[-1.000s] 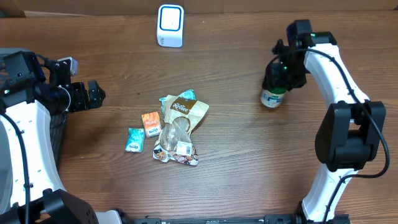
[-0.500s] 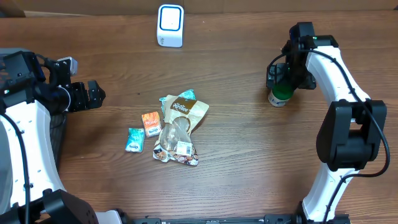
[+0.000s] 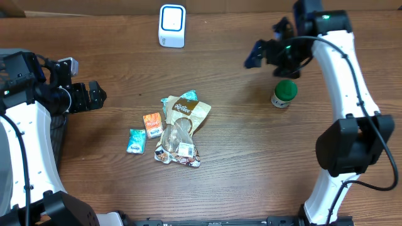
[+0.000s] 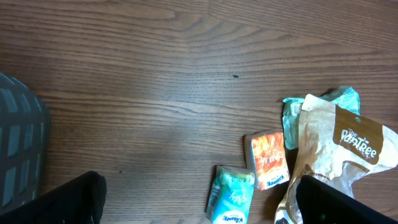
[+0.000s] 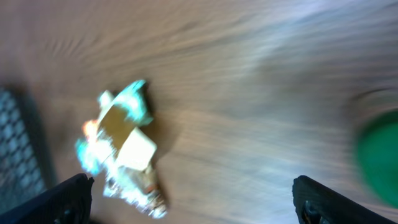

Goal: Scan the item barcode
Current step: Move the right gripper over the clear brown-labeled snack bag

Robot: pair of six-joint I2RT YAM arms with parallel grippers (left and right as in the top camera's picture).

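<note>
The dark wooden table (image 3: pixel 226 163) has my white scanner (image 3: pixel 172 26) standing at twelve o'clock on the far edge and a heap of snacks near the middle. A second ago my right gripper (image 3: pixel 264 47) was wrapped round the green-capped bottle (image 3: pixel 284 93), which leaned under my fingers. Half a second ago it stood upright with my fingers spread either side. Now I have let go completely: the bottle stands alone at about two o'clock, cap up. My right hand has lifted clear and swung toward eleven o'clock of it, jaws spread wide and empty. The wrist view is smeared by that swing.

My left gripper (image 3: pixel 98 95) has not stirred. It hangs at nine o'clock, also spread wide and holding nothing.

I take the bottle to be finished with and parked out of the way, though I cannot tell from here whether its code was read. What waits is the heap: the brown pouch (image 3: pixel 186 115), the orange packet (image 3: pixel 152 123) and the teal packet (image 3: pixel 135 140). My right hand seems headed there next.
</note>
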